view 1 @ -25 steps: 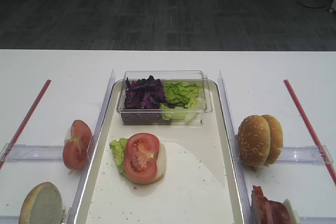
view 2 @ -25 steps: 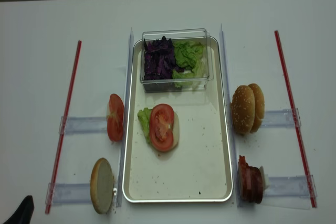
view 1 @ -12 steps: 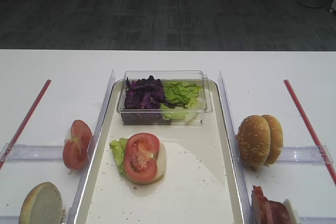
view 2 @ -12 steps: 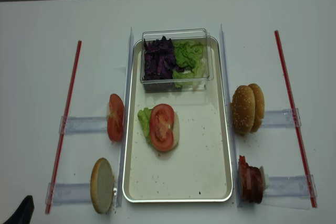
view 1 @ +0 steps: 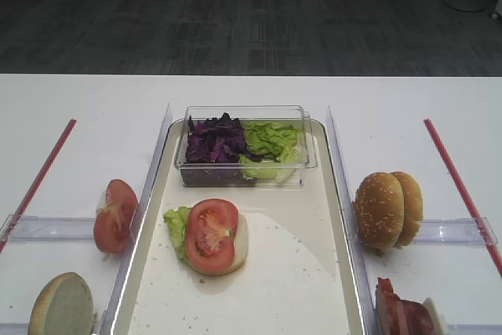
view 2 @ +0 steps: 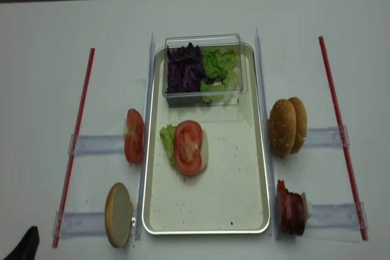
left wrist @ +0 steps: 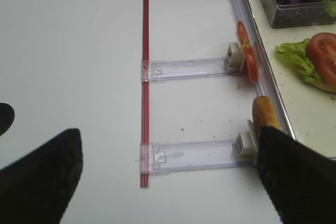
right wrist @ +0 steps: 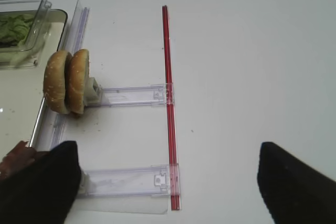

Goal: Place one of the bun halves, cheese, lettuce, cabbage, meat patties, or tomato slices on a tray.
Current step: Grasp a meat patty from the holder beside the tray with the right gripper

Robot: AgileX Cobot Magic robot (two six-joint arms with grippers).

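The long cream tray (view 2: 237, 175) carries a pale bun half topped with lettuce (view 2: 167, 140) and a tomato slice (view 2: 187, 146). More tomato slices (view 2: 133, 136) and a bun half (view 2: 119, 214) stand on edge left of the tray. Bun halves (view 2: 287, 126) and meat patties (view 2: 291, 214) stand on edge to its right. Cabbage (view 2: 183, 70) and more lettuce (view 2: 219, 65) fill a clear box. Cheese is out of view. My right gripper (right wrist: 168, 187) hangs open over bare table right of the patties. My left gripper (left wrist: 168, 182) hangs open left of the bun half (left wrist: 265, 115). Both are empty.
The clear plastic box (view 2: 204, 92) sits across the tray's far end. Red strips (view 2: 76, 138) (view 2: 338, 132) run down both sides of the table, joined to clear plastic rails (view 2: 91, 144) (view 2: 326, 136) that prop the food. A dark part of the left arm (view 2: 24, 242) shows at the bottom-left corner.
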